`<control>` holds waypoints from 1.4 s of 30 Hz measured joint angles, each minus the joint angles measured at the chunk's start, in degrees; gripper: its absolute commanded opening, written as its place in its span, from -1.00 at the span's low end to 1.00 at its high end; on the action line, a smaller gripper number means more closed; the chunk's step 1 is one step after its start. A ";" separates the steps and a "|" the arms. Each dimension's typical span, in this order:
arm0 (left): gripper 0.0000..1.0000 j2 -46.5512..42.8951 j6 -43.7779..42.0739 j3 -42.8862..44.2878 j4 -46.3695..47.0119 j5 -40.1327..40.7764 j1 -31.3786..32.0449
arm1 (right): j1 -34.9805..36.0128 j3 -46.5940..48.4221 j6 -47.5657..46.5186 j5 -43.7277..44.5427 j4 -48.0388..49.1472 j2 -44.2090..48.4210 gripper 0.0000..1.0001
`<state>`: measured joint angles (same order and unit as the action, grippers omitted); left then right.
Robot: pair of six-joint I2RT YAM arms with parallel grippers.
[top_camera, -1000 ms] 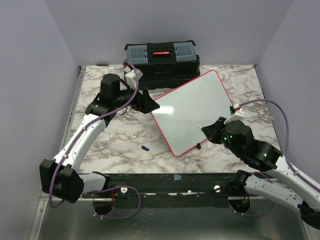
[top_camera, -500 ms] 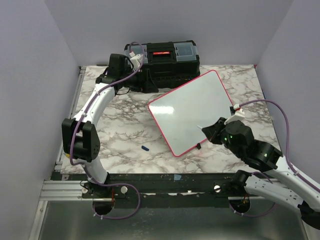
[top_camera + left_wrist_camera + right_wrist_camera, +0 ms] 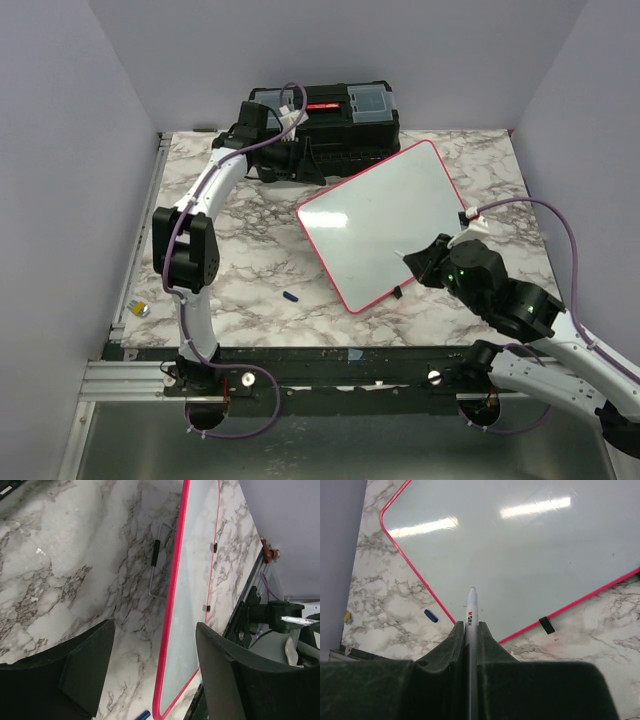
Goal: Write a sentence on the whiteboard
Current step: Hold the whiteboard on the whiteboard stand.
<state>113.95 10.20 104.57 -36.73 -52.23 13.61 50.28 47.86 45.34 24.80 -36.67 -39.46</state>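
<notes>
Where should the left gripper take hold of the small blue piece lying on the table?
Across its short width at mid-length, straight down from above. The blue piece lies flat on the table, thin and elongated, apart from the whiteboard rim, leaving room on both sides. The left gripper is open; the right gripper is shut on the marker.

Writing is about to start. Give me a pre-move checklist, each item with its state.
1. Grip of right tool on marker: ok.
2. Tip over board: ok.
3. Tip touching board: cannot tell.
4. Writing area blank: ok.
5. Path clear of left tool: ok, it is open near the toolbox, off the board.
6. Surface free of blue piece: ok, it lies on the table.
</notes>
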 measured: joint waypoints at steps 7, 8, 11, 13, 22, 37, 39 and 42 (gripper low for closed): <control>0.24 2.62 -0.35 1.66 -1.90 -1.42 2.82 | 0.00 0.63 -0.39 0.00 0.00 0.17 -0.98; 0.20 2.95 -0.37 1.92 -2.05 -1.53 3.48 | 0.00 0.63 -0.39 -0.02 0.00 0.20 -0.98; 0.11 3.58 -0.37 2.16 -2.19 -1.64 4.79 | 0.00 0.63 -0.39 -0.02 0.00 0.48 -0.99; 0.05 4.28 -0.22 2.40 -2.10 -1.84 5.62 | -0.02 0.63 -0.39 0.00 -0.02 0.96 -0.99; -0.29 6.64 0.94 3.15 -1.68 -2.27 6.54 | 0.00 0.96 -0.42 0.02 -1.95 2.69 -0.98; -1.00 6.93 2.97 3.76 -0.15 -4.76 7.04 | 0.00 0.96 -0.42 0.02 -3.17 3.41 -0.99; -1.00 6.86 3.08 3.76 -0.15 -4.79 7.08 | 0.00 0.96 -0.39 0.02 -3.26 3.41 -0.98; -1.00 6.47 3.19 3.74 -0.15 -4.76 7.26 | 0.00 0.96 -0.42 0.02 -3.26 3.41 -0.99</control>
<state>120.42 13.39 108.31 -36.88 -56.99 20.86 50.28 48.82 44.93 24.82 -39.92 -36.05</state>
